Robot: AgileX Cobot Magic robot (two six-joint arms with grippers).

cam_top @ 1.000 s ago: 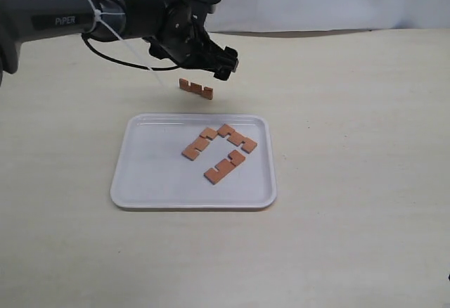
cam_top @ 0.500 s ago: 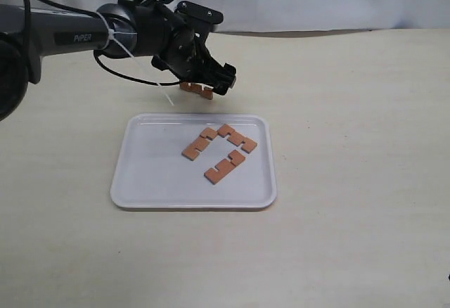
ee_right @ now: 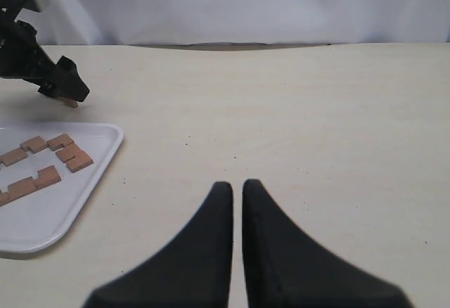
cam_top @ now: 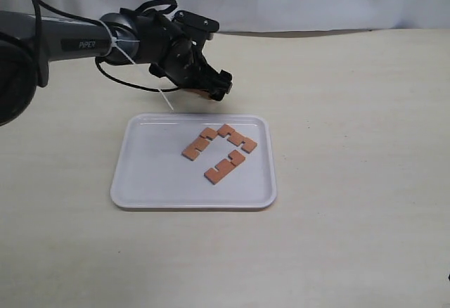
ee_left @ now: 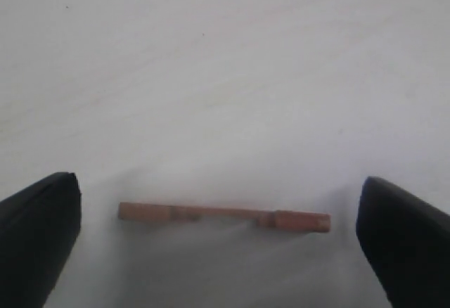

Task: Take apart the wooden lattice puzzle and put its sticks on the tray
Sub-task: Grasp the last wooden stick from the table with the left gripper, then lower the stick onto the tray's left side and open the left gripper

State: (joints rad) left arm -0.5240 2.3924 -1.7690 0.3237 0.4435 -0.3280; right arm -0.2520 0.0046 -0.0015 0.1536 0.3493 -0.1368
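In the exterior view, your left gripper had come down since a second ago, from above the fourth stick to around it on the table, just beyond the far rim of the tray. The three sticks in the tray had not moved, and its left half lay bare.

In the left wrist view, the fingers stood wide apart. The stick lay crosswise between them, touching neither.

In the right wrist view, your right gripper was closed to a slit and held nothing, with open table around it.
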